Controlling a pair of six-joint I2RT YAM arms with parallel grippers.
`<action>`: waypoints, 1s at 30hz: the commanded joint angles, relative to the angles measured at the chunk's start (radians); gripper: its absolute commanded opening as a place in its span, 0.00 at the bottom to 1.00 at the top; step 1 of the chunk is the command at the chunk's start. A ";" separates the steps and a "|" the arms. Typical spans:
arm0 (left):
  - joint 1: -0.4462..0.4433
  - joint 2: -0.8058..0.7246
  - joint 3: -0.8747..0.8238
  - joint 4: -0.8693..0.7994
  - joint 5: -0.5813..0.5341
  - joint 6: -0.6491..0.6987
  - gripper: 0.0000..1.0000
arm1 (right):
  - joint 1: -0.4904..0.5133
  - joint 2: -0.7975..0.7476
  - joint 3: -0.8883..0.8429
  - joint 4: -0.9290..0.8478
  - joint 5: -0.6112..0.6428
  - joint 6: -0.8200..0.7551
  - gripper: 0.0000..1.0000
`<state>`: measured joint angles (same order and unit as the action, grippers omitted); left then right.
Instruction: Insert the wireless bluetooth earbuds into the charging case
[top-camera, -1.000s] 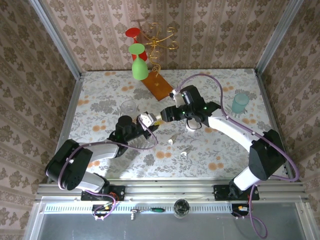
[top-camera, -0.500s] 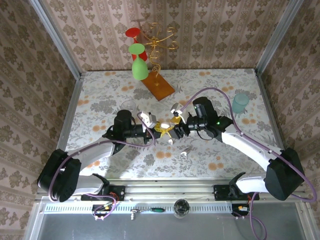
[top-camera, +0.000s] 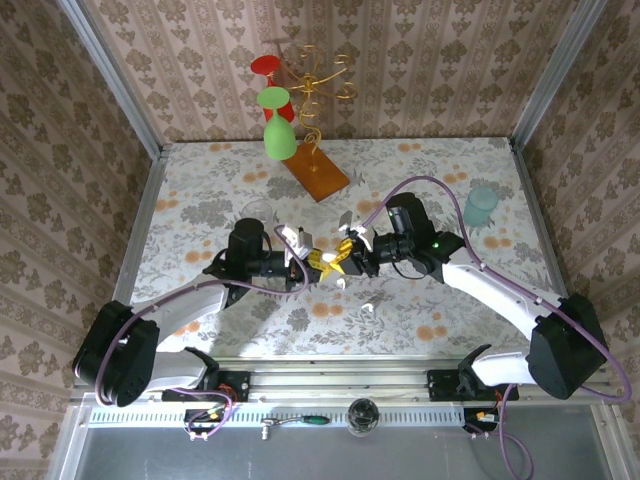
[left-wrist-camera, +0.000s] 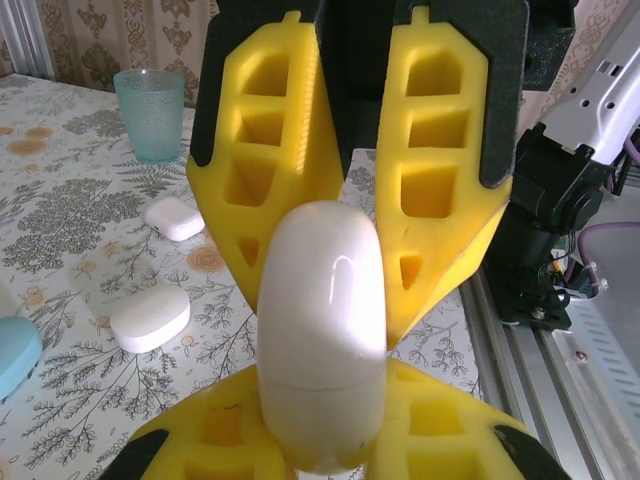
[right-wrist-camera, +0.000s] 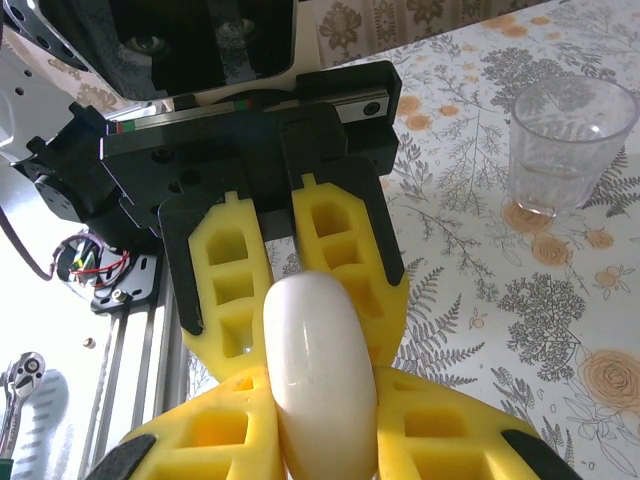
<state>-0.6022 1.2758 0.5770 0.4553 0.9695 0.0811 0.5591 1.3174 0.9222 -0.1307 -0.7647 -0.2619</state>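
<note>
A closed, glossy white charging case (left-wrist-camera: 322, 320) hangs above the table between both arms. My left gripper (left-wrist-camera: 322, 420) is shut on its lower end, yellow fingers (left-wrist-camera: 200, 450) pressing both sides. My right gripper (right-wrist-camera: 320, 420) is shut on the opposite end of the case (right-wrist-camera: 318, 370), facing the left one. From above, the left gripper (top-camera: 316, 262) and right gripper (top-camera: 342, 257) meet tip to tip over the table's middle. Two tiny white earbuds (top-camera: 341, 283) (top-camera: 368, 307) lie on the table just in front of them.
Two white pebble-shaped pieces (left-wrist-camera: 173, 218) (left-wrist-camera: 150, 318) lie on the table, and a pale blue object (left-wrist-camera: 15, 355) sits at the frame's edge. A teal cup (top-camera: 481, 208) stands back right. A clear cup (top-camera: 258, 213) stands behind the left arm, and a wooden stand with glasses (top-camera: 318, 172) at the back.
The right arm drew back toward its base, and its jaws closed on the free end of the case. The left gripper kept its hold.
</note>
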 joint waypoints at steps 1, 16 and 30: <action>0.004 -0.006 0.014 0.035 0.000 -0.010 0.19 | -0.005 -0.002 -0.003 0.025 0.017 0.016 0.19; 0.136 -0.123 -0.152 0.202 -0.343 0.011 0.94 | -0.073 0.254 0.012 0.280 0.393 0.567 0.19; 0.139 -0.127 -0.165 0.163 -0.367 0.004 0.96 | -0.005 0.632 0.232 0.274 0.433 0.750 0.20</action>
<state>-0.4694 1.1561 0.4194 0.6106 0.6048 0.0753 0.5423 1.9099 1.1046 0.1253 -0.3481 0.4431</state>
